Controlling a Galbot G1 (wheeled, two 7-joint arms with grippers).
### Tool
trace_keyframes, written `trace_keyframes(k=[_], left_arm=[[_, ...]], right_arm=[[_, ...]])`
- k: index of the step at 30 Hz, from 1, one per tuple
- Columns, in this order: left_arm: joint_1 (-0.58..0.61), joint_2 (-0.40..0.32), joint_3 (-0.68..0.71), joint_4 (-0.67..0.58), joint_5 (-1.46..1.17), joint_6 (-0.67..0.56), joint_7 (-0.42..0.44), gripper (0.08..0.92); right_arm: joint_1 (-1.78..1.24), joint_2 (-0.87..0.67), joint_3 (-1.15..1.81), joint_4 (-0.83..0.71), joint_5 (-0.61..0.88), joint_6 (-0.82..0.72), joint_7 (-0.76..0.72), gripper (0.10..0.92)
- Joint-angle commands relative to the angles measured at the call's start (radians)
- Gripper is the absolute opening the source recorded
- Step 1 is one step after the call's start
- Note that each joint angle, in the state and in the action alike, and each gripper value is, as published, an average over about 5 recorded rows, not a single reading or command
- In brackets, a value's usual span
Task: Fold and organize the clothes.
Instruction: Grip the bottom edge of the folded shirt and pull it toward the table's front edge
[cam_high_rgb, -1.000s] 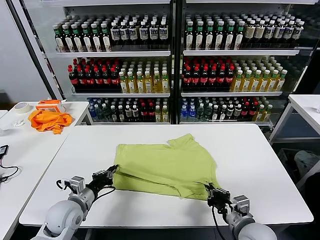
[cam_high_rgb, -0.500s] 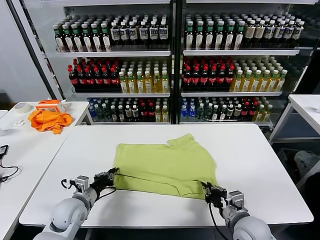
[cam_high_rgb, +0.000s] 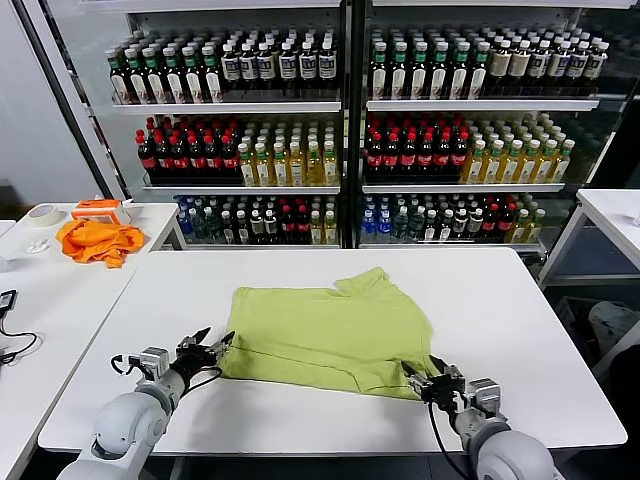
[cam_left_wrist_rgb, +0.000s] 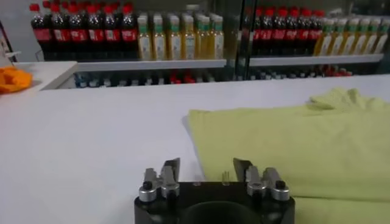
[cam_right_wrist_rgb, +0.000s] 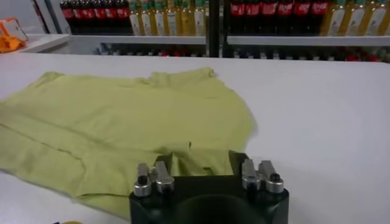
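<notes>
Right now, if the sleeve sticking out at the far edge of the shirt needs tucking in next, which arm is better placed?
Probably the right gripper: the T-shirt sleeve pokes out on that side. Left gripper sits open at the opposite near corner.

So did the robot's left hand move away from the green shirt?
Yes. The left hand slid slightly outward from the lime-green cotton T-shirt toward the white table's left edge, fingers now open.

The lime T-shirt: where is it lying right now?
In the head view the lime T-shirt lies partly folded on the white table, centred, with the left gripper and the right gripper at its near corners.
</notes>
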Motion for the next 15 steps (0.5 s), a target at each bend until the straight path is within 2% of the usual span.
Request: trace_keyframes(k=[1,6,11,15], left_arm=[[0.025,0.004,-0.029,-0.051,-0.068,-0.013,0.0,0.759],[0.087,0.004,-0.001,-0.114,0.002,0.103,-0.043,0.819],[0.103,-0.008,0.014,-0.082,0.085,0.12,-0.069,0.822],[0.111,-0.007,0.005,-0.058,0.095,0.121,-0.079,0.823]], right_arm=[[-0.074,-0.019,0.082,0.047,0.002,-0.002,-0.005,0.814],[-0.093,0.002,0.073,0.025,0.003,0.018,-0.004,0.822],[-0.08,0.036,0.023,-0.001,-0.023,0.03,-0.003,0.814],[-0.078,0.043,0.009,-0.021,-0.042,0.035,-0.002,0.734]])
